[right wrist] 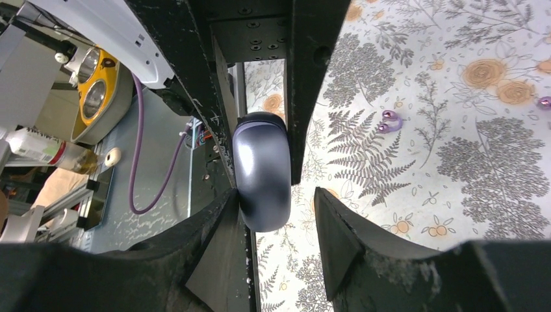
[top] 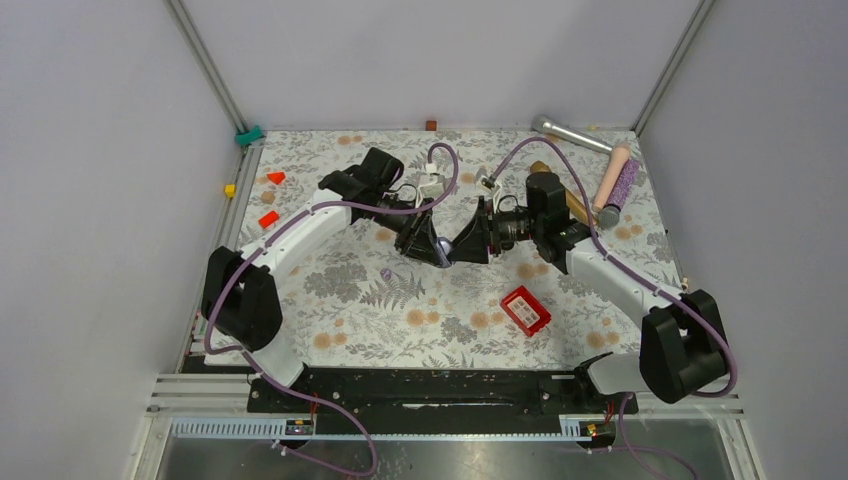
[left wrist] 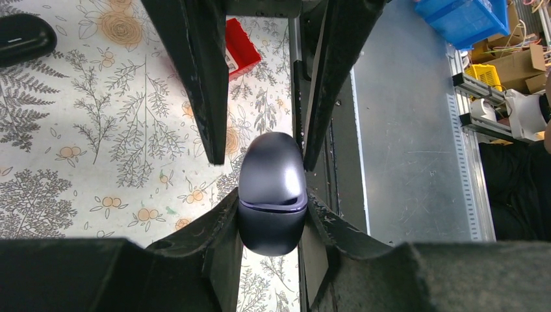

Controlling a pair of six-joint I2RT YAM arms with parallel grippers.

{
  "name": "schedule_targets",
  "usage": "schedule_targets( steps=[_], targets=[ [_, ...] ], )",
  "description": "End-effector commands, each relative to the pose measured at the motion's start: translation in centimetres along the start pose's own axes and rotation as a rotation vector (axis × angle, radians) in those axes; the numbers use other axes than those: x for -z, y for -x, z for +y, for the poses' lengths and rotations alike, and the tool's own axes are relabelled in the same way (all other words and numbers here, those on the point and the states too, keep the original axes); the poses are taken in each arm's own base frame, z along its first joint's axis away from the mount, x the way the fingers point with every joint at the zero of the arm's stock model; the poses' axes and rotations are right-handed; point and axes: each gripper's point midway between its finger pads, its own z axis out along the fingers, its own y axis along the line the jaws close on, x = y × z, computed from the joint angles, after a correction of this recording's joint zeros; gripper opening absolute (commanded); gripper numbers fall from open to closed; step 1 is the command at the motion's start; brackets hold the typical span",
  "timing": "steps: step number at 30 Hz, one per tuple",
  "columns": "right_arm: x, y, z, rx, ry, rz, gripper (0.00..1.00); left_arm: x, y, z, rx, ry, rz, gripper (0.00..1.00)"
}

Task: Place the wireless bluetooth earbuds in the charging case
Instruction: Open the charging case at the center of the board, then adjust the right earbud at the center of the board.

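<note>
A closed oval charging case (left wrist: 273, 195) with a dark purple-grey shell hangs above the patterned table at its middle. My left gripper (left wrist: 273, 209) is shut on the case's lower half, one finger pressed to each side. My right gripper (right wrist: 276, 195) faces it from the opposite side and stands open around the same case (right wrist: 262, 172): one finger touches the case, the other stands clear of it. In the top view the left gripper (top: 437, 248) and right gripper (top: 462, 250) meet nose to nose. Two pale purple earbuds (right wrist: 388, 120) (right wrist: 544, 102) lie on the table apart from the case.
A black case (left wrist: 23, 36) lies on the table. A red box (top: 525, 310) sits front right of the grippers. Small red blocks (top: 268, 218) lie at the left. A silver cylinder (top: 570, 133) and a pink-purple roller (top: 615, 190) lie at the back right.
</note>
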Motion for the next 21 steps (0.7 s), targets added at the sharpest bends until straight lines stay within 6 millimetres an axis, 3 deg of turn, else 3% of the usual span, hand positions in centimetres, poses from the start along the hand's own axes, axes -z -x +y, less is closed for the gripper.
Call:
schedule_targets(
  steps=[1,8,15,21],
  targets=[
    [1.6,3.1,-0.3,0.100,-0.073,-0.065,0.53,1.0,1.6,-1.9,-0.098,-0.016,-0.042,0.00],
    [3.0,4.3,-0.1,0.131,-0.102,-0.104,0.55,1.0,1.5,-2.0,-0.099,-0.018,-0.041,0.00],
    [4.1,5.4,2.1,0.189,-0.069,-0.138,0.58,1.3,1.9,-1.7,-0.104,0.024,-0.034,0.00],
    [5.1,6.2,1.4,0.204,-0.126,-0.168,0.60,2.3,2.7,-1.3,-0.114,0.091,-0.038,0.00]
  ],
)
